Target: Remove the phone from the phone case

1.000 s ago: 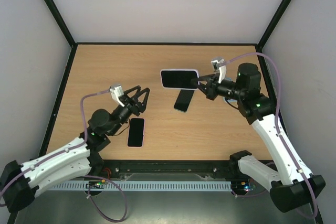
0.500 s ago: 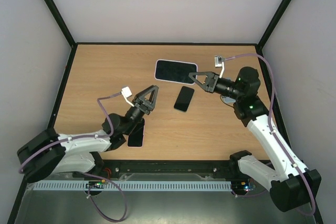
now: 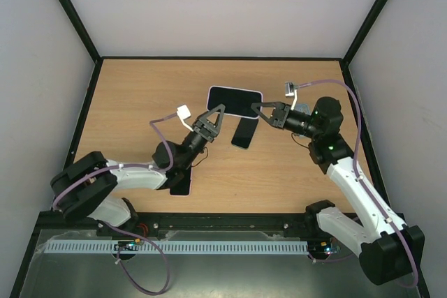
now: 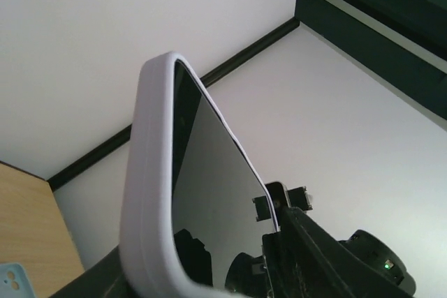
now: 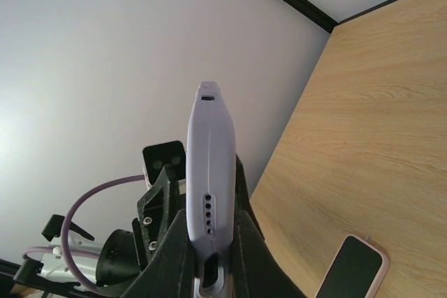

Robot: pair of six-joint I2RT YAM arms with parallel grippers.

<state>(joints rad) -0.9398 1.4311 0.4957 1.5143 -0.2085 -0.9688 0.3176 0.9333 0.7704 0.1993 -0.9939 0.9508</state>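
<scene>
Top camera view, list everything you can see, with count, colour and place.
cased phone: one, black screen, lilac case, held above the table centre
middle phone: one, black, flat on the table by the cased phone
near phone: one, black with pale rim, on the table, partly under the left arm
table: one, wood, between white walls
right gripper: one, black, shut on the cased phone's right end
left gripper: one, black, fingers straddling its left end, grip unclear
</scene>
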